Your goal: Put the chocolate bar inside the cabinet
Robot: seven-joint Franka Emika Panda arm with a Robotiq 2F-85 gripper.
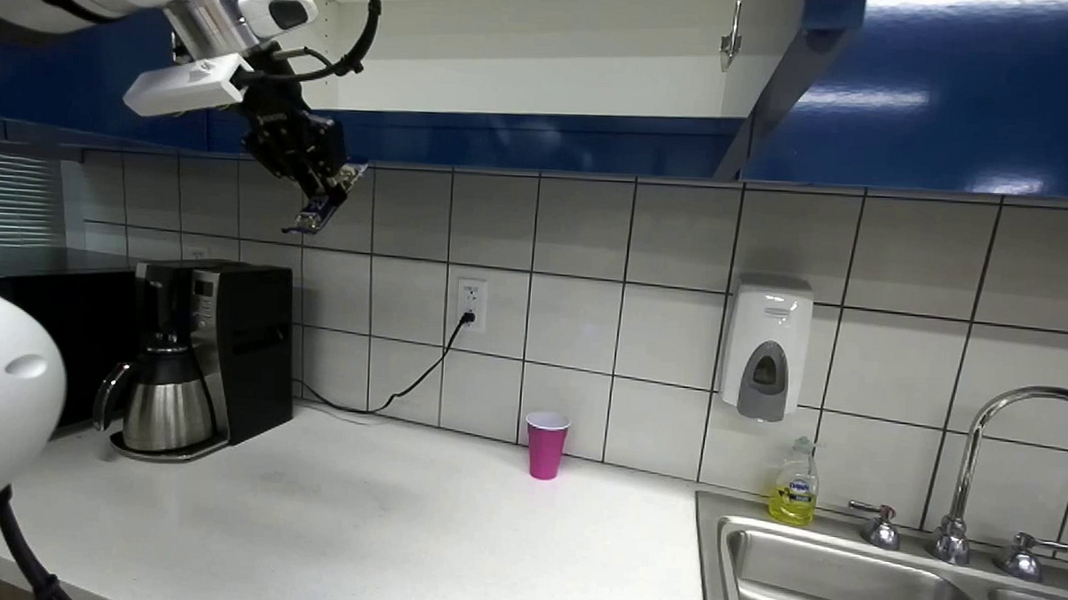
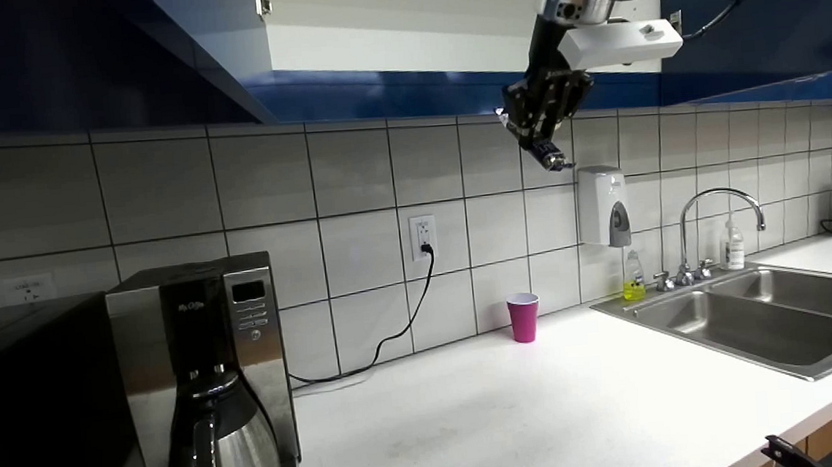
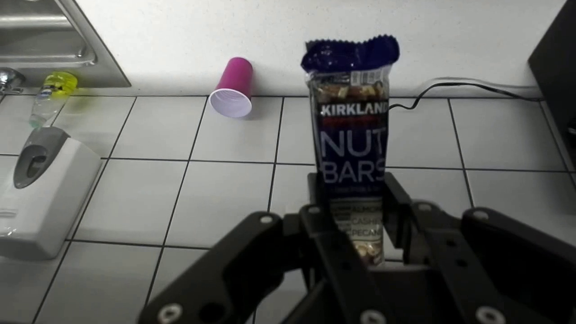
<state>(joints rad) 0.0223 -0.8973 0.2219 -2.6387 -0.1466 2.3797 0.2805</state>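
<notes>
The claw (image 3: 353, 193) is clamped on the nut bar (image 3: 353, 135), gripping it by both long edges, and holds it up in the air, well above the desk (image 1: 401, 544). I can read KIRKLAND and NUT BARS on the dark blue wrapper, with nuts showing near its crimped end. In both exterior views the bar sits aslant, one end dipping lower than the other, and I see it against the tiles (image 1: 581, 231), below the blue bottom edge of the cabinet (image 1: 540, 140). So the bar is outside that cabinet, which stands open, its pale inside showing.

Down on the desk a pink cup (image 1: 546, 451) stands upright just in front of the tiles. A coffee maker (image 1: 257, 352) with a metal carafe (image 1: 170, 412) stands well apart from it, and a black cord (image 1: 415, 385) runs from the wall outlet (image 1: 476, 294) down toward that machine. Over at the sink (image 1: 710, 550), a bottle of yellow liquid (image 1: 794, 496) stands on the back rim, near the faucet (image 1: 966, 470), and a white dispenser (image 1: 768, 326) hangs on the tiles above the bottle. In an exterior view a white pump bottle (image 2: 733, 248) shows beyond the faucet.
</notes>
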